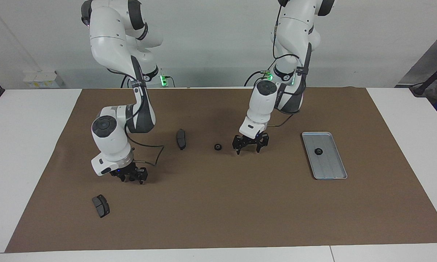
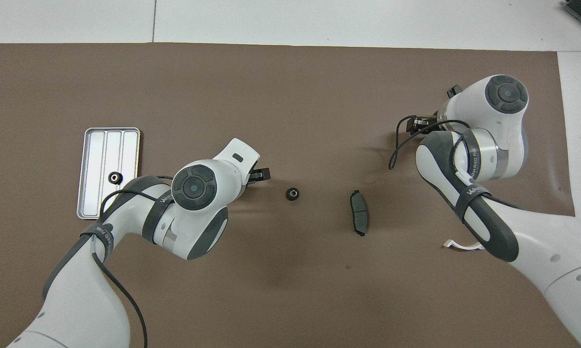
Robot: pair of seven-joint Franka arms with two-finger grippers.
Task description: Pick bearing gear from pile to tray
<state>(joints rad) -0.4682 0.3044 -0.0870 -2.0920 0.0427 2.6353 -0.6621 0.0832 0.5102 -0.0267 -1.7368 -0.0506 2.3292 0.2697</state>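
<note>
One small black ring (image 1: 217, 147) lies on the brown mat, apart from everything else; it also shows in the overhead view (image 2: 292, 194). My left gripper (image 1: 250, 147) is open and empty, low over the mat just beside that ring, toward the tray. From overhead only its tip (image 2: 260, 175) shows. The silver tray (image 1: 331, 167) (image 2: 97, 154) lies toward the left arm's end and holds another black ring (image 1: 318, 151) (image 2: 114, 177). My right gripper (image 1: 131, 179) is open and empty, low over the mat toward the right arm's end, and is closing.
A dark grey curved pad (image 1: 181, 138) (image 2: 359, 212) lies beside the loose ring, toward the right arm's end. A second pad (image 1: 100, 205) lies farther from the robots than the right gripper. A white bracket (image 2: 459, 245) peeks from under the right arm.
</note>
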